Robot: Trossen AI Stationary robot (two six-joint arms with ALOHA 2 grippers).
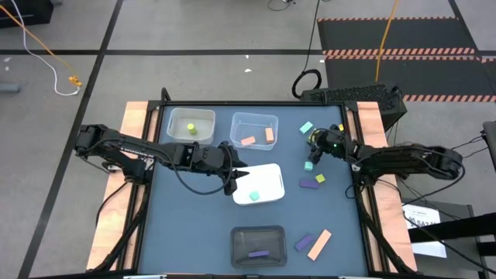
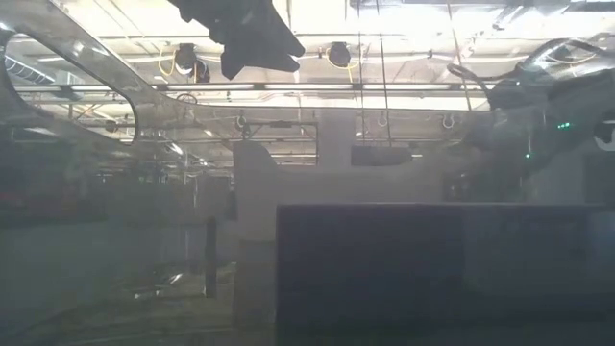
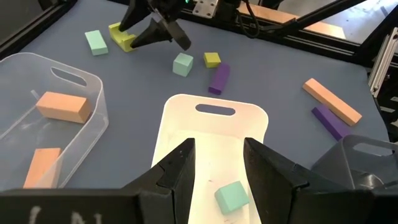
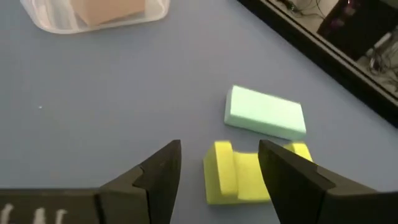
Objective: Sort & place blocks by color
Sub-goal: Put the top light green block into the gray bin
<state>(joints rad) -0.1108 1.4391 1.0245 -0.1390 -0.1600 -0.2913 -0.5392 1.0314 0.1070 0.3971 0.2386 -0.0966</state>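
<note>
A yellow-green block [image 4: 239,180] sits partly hidden behind the right gripper's finger [image 4: 292,180]. The clear tray [image 4: 93,15] is cut by the frame's edge. The low view is hazy throughout, showing no blocks, only dim arm outlines overhead.

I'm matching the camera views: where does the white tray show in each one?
High view: white tray, table centre, under the left gripper.
Low view: not discernible.
Left wrist view: straight ahead, mint block inside.
Right wrist view: not in it.
Shared landmark: that mint block.
</note>
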